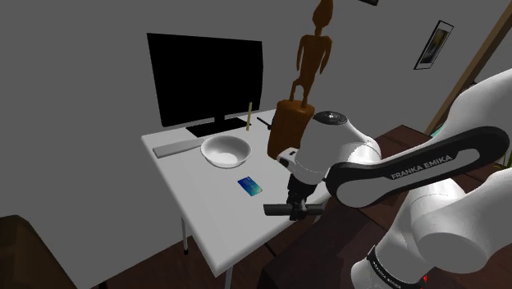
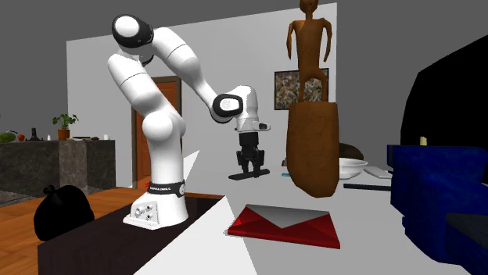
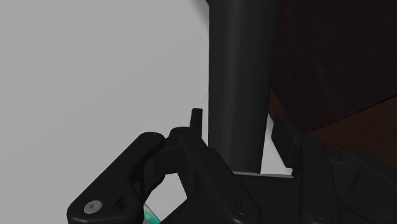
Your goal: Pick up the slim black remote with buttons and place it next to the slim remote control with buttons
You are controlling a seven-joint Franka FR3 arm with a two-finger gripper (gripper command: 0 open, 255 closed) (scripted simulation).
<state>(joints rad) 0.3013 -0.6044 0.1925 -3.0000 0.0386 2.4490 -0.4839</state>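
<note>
While claw (image 1: 295,207) clasps black remote (image 1: 275,210) at white table (image 1: 205,222) edge | grey walls (image 1: 82,82) | brown floor (image 2: 19,223)

Level black remote (image 1: 275,210) aloft, grey remote (image 1: 176,149) flat

white arm folded over, gripper clamped on a remote

in the second exterior view the white arm (image 2: 148,101) rises upright from its base at 8 o'clock, bends at a dark-capped joint near 11 o'clock, then slopes down toward the middle. the wrist (image 2: 235,105) turns there, so the hand points straight down. the black gripper (image 2: 250,169) hangs just below the middle, toward 6 o'clock. in the shoulder view the forearm comes in from 3 o'clock and the gripper sits toward 5 o'clock. its fingers (image 3: 281,133) are closed on a slim black remote (image 1: 275,210), which lies level and crosswise between them.
</note>
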